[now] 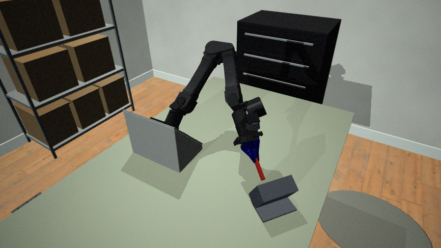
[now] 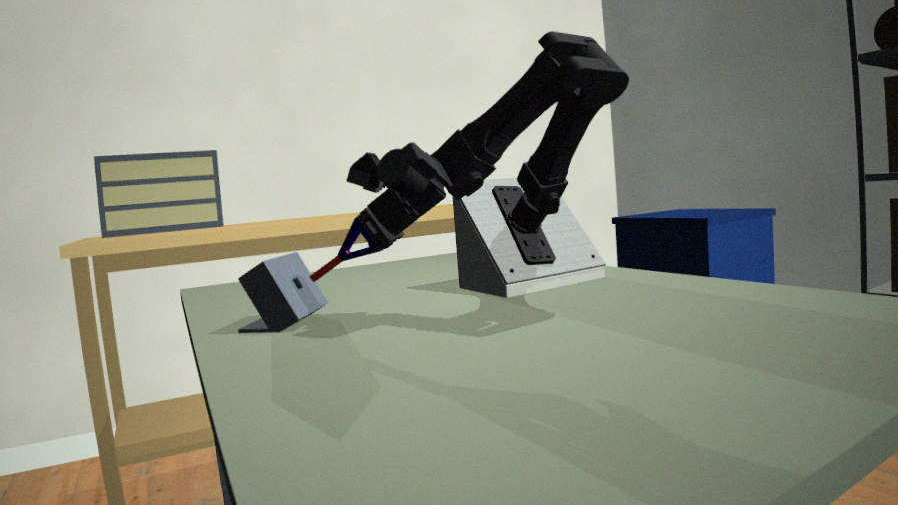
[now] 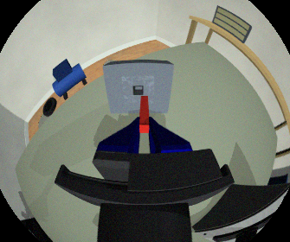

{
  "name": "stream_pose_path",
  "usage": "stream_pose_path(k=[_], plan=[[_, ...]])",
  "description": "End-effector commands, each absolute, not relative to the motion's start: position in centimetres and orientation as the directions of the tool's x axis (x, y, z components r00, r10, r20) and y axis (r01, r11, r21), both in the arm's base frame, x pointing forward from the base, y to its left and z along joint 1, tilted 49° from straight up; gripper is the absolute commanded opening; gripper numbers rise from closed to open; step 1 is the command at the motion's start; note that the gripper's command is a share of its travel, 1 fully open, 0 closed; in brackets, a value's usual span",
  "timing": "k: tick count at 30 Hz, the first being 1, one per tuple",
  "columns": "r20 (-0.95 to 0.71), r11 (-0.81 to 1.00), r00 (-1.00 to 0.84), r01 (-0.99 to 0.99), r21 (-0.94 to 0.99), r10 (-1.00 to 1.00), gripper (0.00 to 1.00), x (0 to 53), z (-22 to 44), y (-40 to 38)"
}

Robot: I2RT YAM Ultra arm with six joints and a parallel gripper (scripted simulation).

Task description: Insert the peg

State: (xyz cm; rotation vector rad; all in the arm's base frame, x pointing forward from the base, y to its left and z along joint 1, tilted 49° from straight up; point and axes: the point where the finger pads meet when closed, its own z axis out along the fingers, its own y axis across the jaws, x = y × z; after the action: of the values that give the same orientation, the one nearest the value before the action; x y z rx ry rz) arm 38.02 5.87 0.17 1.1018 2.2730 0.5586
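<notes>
Gripping red peg (image 1: 259, 169) in gripper (image 1: 255, 157), jaws clamped | tip nearing sloped panel (image 2: 301, 286) | hole (image 2: 298, 282) showing in exterior view (top view is hiding it)

I am seeing no readable text, label, brand, number or sign on anything here: not on the boxes, the drawers, the panel, or my own arm.

Pale walls (image 1: 373, 11) meet a wood floor (image 1: 383, 167). A rack (image 1: 114, 27) holds brown boxes (image 1: 42, 72). A black dresser (image 1: 286, 53) stands by the green surface (image 1: 97, 206). A grey rug (image 1: 370, 222), wooden bench (image 2: 198, 237) and blue box (image 2: 701, 241) sit nearby.
</notes>
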Motion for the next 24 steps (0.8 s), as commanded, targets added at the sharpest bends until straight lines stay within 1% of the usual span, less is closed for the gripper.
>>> stream_pose_path(k=[1,12,24], plan=[[-0.325,0.563,-0.469,0.572,0.596,0.821,0.00,39.5,2.1,4.6],[-0.325,0.563,-0.469,0.572,0.596,0.821,0.00,39.4,3.4,4.6],[-0.325,0.563,-0.469,0.572,0.596,0.821,0.00,40.2,2.6,4.7]])
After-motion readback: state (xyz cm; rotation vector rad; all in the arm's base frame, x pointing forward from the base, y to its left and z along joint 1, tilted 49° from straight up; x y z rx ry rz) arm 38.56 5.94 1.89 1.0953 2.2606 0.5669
